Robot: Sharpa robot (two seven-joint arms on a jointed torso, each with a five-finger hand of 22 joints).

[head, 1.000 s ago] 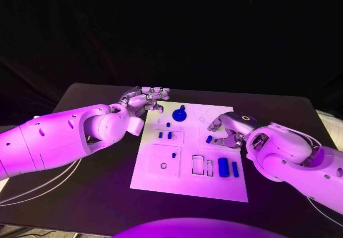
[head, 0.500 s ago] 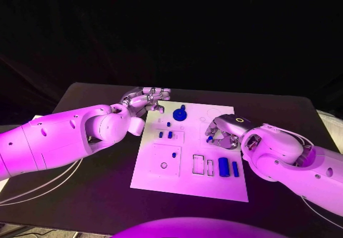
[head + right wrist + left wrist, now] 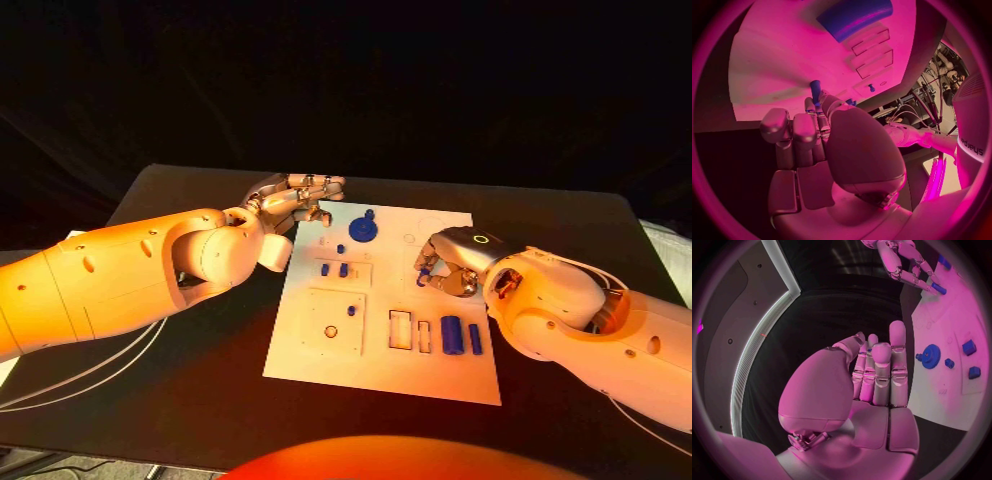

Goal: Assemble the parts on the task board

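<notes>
The white task board [image 3: 378, 362] lies in the middle of the black table. My right hand [image 3: 450, 264] hovers over the board's right side and pinches a small blue peg [image 3: 421, 280] in its fingertips; the right wrist view shows the same peg [image 3: 815, 90] pointing down at the board [image 3: 773, 75]. My left hand [image 3: 297, 198] is at the board's far left corner, fingers straight and side by side in the left wrist view, holding nothing. A blue gear [image 3: 362, 229] stands on the board just right of it. Two small blue blocks [image 3: 335, 270] sit in a recess.
A thick blue cylinder [image 3: 451, 336] and a thin blue bar [image 3: 475, 339] lie at the board's right, near me, beside two narrow rectangular slots [image 3: 400, 331]. A square recess with a hole [image 3: 330, 331] is on the board's left. Black table [image 3: 173, 390] surrounds the board.
My right hand has shifted slightly left over the board with the peg still in its fingertips. The left hand has stayed where it was.
</notes>
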